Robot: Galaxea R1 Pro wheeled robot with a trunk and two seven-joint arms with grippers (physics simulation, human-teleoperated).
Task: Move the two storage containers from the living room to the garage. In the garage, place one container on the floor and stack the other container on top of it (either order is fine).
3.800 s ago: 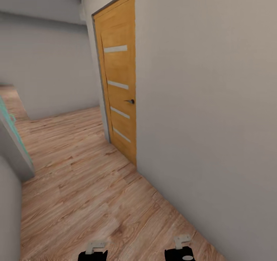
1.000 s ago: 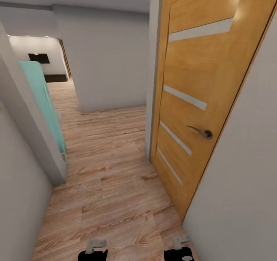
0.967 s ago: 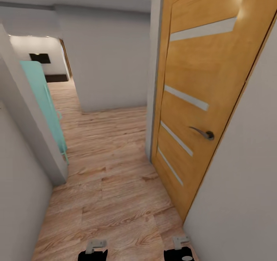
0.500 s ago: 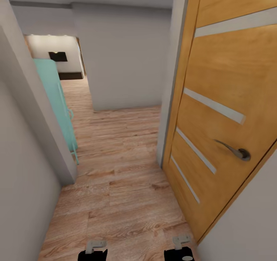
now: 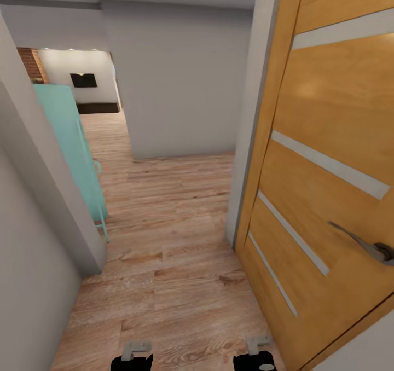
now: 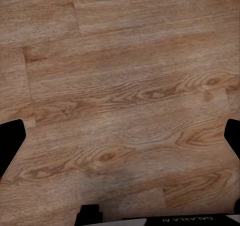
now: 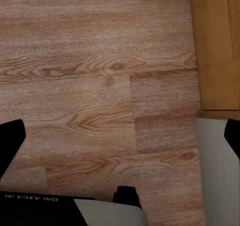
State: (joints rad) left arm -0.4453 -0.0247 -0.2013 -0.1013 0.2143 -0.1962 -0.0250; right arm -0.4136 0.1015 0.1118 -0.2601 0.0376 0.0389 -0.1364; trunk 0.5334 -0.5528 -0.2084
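Hallway floor [image 5: 164, 239] runs between wall [image 5: 33, 239] and door [image 5: 328, 185].

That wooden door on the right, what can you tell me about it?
The orange-brown wooden door looks like smooth grained veneer, crossed by narrow pale inlaid strips. A curved metal lever handle sits at its near edge. It stands upright in a grey frame, its bottom reaching the light wood plank floor. The right wrist view shows its lower corner beside a pale wall.

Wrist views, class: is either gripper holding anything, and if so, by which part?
Nothing is held. The left gripper and right gripper both have their jaws wide apart, with only wood plank floor, and on the right also some door and wall, between them.
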